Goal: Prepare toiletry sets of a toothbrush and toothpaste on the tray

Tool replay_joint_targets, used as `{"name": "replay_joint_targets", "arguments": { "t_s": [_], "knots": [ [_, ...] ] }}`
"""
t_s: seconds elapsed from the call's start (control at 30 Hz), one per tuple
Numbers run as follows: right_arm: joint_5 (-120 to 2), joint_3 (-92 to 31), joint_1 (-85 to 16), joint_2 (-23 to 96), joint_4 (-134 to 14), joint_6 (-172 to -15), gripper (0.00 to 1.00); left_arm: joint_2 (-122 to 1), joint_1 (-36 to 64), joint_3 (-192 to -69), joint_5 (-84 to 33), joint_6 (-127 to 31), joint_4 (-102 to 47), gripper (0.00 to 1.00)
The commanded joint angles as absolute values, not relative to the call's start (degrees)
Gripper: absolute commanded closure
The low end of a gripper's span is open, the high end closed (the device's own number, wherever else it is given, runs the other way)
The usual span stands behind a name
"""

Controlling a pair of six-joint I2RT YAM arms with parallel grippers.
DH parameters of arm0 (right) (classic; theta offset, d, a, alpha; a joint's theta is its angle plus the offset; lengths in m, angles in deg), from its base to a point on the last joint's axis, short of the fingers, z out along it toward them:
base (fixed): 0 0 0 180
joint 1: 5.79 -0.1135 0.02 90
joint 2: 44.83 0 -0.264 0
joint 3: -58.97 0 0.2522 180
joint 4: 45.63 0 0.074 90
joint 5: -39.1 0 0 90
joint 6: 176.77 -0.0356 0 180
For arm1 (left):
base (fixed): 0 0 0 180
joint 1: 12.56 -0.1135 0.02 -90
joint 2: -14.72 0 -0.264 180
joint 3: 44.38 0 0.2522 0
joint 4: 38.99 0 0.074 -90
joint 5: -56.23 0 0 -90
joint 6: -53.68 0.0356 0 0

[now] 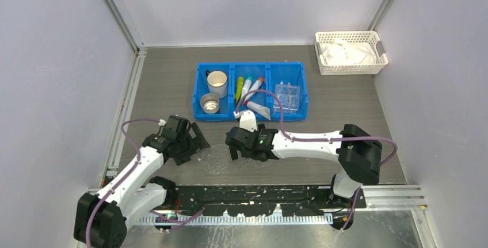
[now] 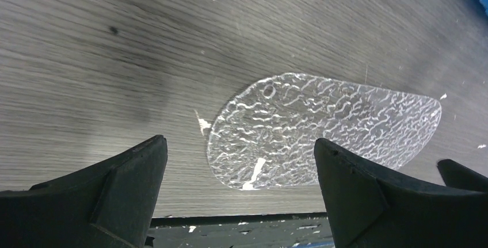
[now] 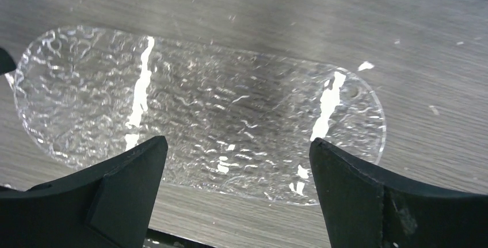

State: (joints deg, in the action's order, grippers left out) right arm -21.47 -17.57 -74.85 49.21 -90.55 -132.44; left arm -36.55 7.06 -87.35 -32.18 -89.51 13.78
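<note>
Nothing done yet, by my read. Toiletry sets (image 1: 248, 91) all lie in the mid compartment of the blue bin (image 1: 197, 92), far-centre of desk (image 1: 345, 104). The tray (image 1: 286, 96) is the clear oval plate in front of the bin, no set on it. Left claw (image 2: 239, 150) & right claw (image 3: 236, 147) are both released, holding nothing, over that clear oval textured plate (image 3: 201, 110) near the desk's front edge. All sets left to do.

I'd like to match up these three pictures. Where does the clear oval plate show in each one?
Top: the clear oval plate is faint, low centre, on the table in front of the blue bin.
Left wrist: centre-right, above the dark fingers.
Right wrist: across the middle.
Shared landmark: the grey wood-grain table; the plate's small hole shows in both wrist views.
</note>
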Motion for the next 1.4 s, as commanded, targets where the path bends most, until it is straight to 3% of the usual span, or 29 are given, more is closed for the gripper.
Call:
{"name": "replay_joint_targets", "arguments": {
  "t_s": [0.0, 0.5, 0.87, 1.37],
  "knots": [
    [-25.6, -15.3, -75.5, 50.2, -84.9, -131.8, 0.00, -37.7, 9.6, -86.5, -29.5, -91.2, 8.8, 0.00],
    [-24.3, -8.0, -74.5, 48.5, -84.5, -135.1, 0.00, -49.3, 18.4, -87.2, -30.8, -91.0, 7.6, 0.00],
    [-27.1, -3.9, -71.0, 49.6, -79.6, -135.7, 0.00, -64.1, 19.0, -89.5, -29.7, -91.7, 0.0, 0.00],
    [-30.2, -4.5, -68.1, 52.6, -76.8, -134.2, 0.00, -72.9, 19.1, -95.6, -32.9, -90.2, -2.0, 0.00]
  ]
}}
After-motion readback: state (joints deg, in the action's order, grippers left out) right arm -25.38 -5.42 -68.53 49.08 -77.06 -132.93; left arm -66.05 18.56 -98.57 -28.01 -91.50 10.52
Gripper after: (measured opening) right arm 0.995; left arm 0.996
